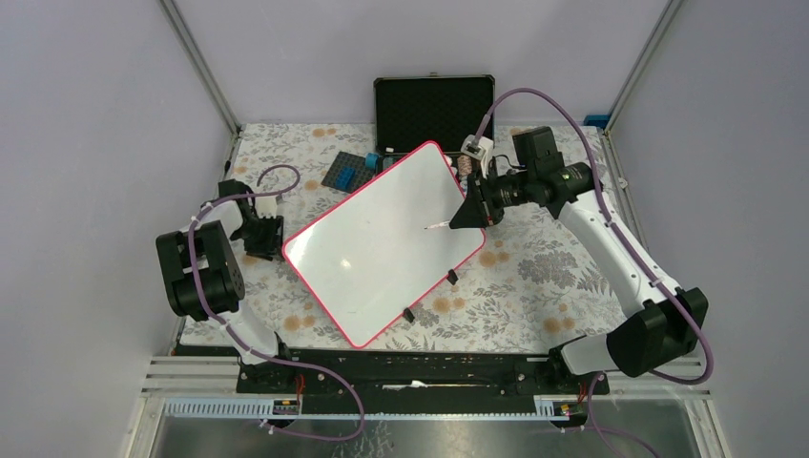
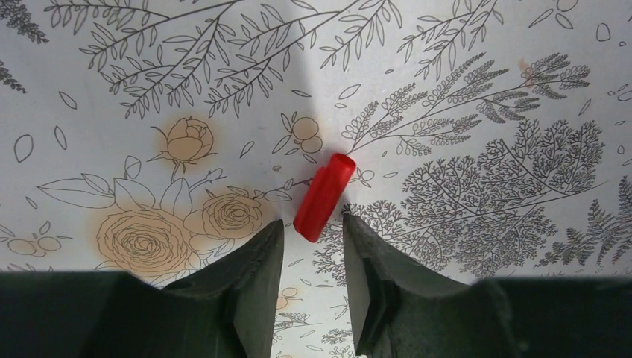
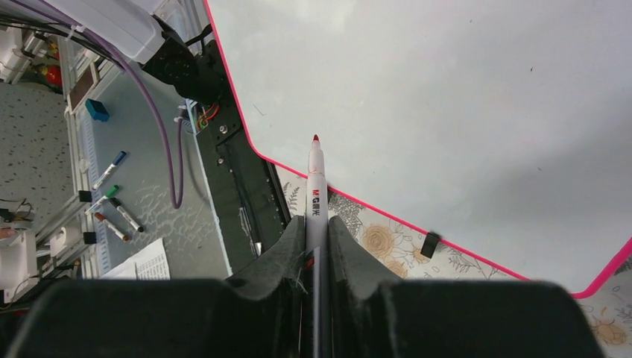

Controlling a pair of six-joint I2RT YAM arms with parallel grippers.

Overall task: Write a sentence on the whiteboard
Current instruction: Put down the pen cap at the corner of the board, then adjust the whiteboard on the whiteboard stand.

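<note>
The right gripper (image 3: 316, 224) pinched a marker (image 3: 316, 179) over the whiteboard (image 3: 462, 112), not touching. The left gripper (image 2: 311, 227) hung open beside the whiteboard, over flowery cloth (image 2: 484, 112).

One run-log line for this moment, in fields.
right gripper: shut on marker, tip over whiteboard | left gripper: open over red cap | whiteboard: no writing yet

A glossy, smooth white surface is shown by the whiteboard (image 1: 382, 243), light being reflected in it. Beneath the whiteboard, a matt printed tablecloth (image 1: 544, 277) is seen. The marker (image 3: 316, 198) barrel and red cap (image 2: 323, 197) are seen as smooth plastic.
</note>
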